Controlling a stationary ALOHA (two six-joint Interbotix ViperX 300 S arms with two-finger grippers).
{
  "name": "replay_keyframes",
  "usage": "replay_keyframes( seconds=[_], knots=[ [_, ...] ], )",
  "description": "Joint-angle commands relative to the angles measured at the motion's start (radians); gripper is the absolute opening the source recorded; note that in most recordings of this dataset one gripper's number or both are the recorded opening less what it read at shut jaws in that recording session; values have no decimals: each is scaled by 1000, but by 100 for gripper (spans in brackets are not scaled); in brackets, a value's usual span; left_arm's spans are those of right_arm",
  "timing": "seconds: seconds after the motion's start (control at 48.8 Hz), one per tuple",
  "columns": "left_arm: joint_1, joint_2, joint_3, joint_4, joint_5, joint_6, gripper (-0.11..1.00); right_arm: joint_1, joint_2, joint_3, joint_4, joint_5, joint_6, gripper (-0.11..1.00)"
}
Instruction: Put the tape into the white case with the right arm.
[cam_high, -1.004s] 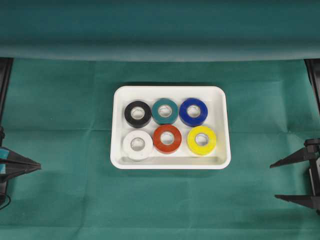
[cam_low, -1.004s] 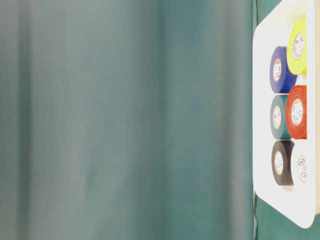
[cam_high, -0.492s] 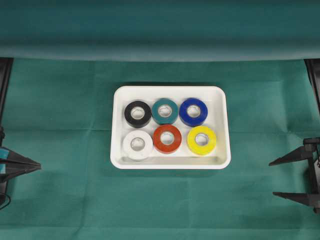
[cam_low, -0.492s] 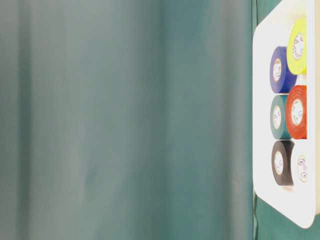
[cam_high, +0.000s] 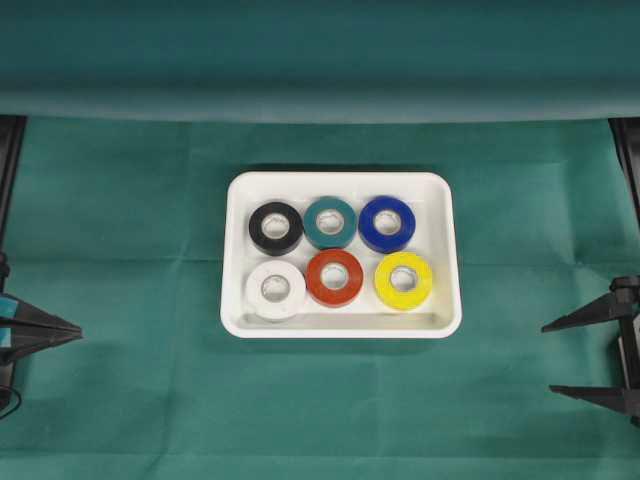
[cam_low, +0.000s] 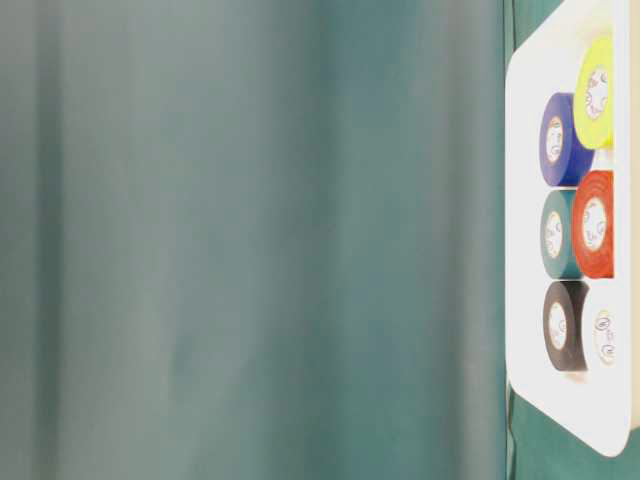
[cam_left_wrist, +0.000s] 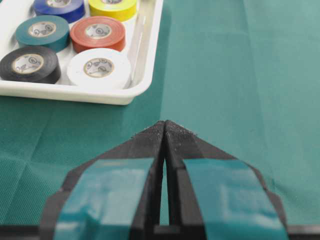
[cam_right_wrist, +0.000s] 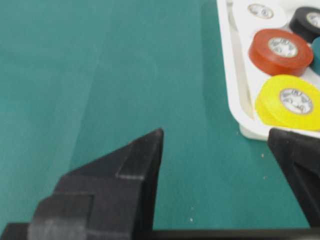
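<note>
So the desk (cam_high: 120, 380) is covered edge to edge in a dark green cloth with a few fold creases, and the same green fabric hangs as a backdrop (cam_high: 320, 50) across the top of the overhead frame. In the table-level view that curtain fills nearly everything, with the case just peeking in at the right edge.

The white case (cam_high: 340, 183) sits in the middle of the overhead frame, long side left to right. All six tape rolls lie flat inside it in two rows: black tape (cam_high: 276, 228), teal tape (cam_high: 330, 222) and blue tape (cam_high: 387, 223) in the upper row, white tape (cam_high: 275, 289), red tape (cam_high: 334, 277) and yellow tape (cam_high: 403, 281) in the lower row. Neighbours sit just beside each other, some look like they touch.

The left gripper (cam_high: 70, 330) pokes in at the lower left edge, pointing toward the case but well apart from it. From its wrist cam the blue-patched fingers (cam_left_wrist: 107, 187) are pressed together at the tips, nothing between them.

The right gripper (cam_high: 555, 358) comes in at the lower right edge, also aimed inward and well clear of the case. Its plain black fingers (cam_right_wrist: 125, 175) are spread wide and hold nothing; only green cloth shows between them.
</note>
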Motion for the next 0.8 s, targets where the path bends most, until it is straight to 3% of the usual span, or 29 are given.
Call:
replay_keyframes(
  seconds=[0.0, 0.779],
  knots=[
    [2, 9, -14, 0, -9, 0, 0, -2, 3, 0, -2, -6, 2, 57],
    [3, 9, -14, 0, -9, 0, 0, -2, 2, 0, 0, -5, 0, 57]
  ],
)
